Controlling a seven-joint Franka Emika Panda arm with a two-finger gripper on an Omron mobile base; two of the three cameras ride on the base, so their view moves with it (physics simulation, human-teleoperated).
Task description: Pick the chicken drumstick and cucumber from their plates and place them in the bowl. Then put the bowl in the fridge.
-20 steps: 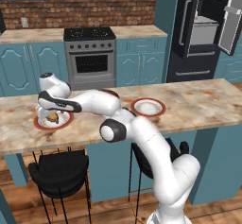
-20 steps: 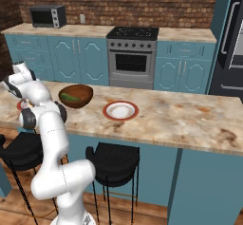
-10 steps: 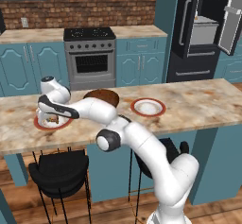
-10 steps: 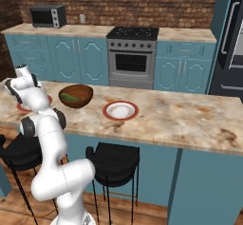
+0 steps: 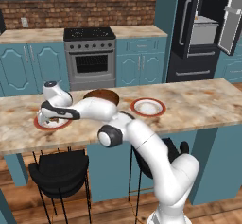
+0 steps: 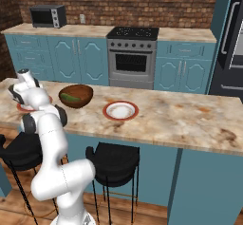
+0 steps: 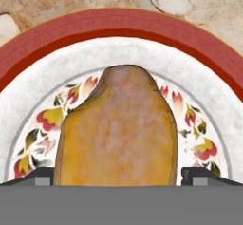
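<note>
Low over the left plate (image 5: 41,124) on the counter (image 5: 203,100), the gripper (image 5: 51,120) hung at the end of the arm in the left base view; the bowl (image 5: 101,96) stood just behind the arm, and a second plate (image 5: 148,107) lay to the bowl's right. Behind, the fridge (image 5: 201,27) stood with its door open.

From the right base view, the cucumber (image 6: 71,97) lay inside the bowl (image 6: 76,96), the second plate (image 6: 121,110) was bare, and the hand covered the far plate (image 6: 23,107).

Seen from the hand, the gripper (image 7: 121,177) was spread wide, one fingertip on each side of the chicken drumstick (image 7: 118,129), which lay on the plate (image 7: 118,29) between them, not yet clasped.
</note>
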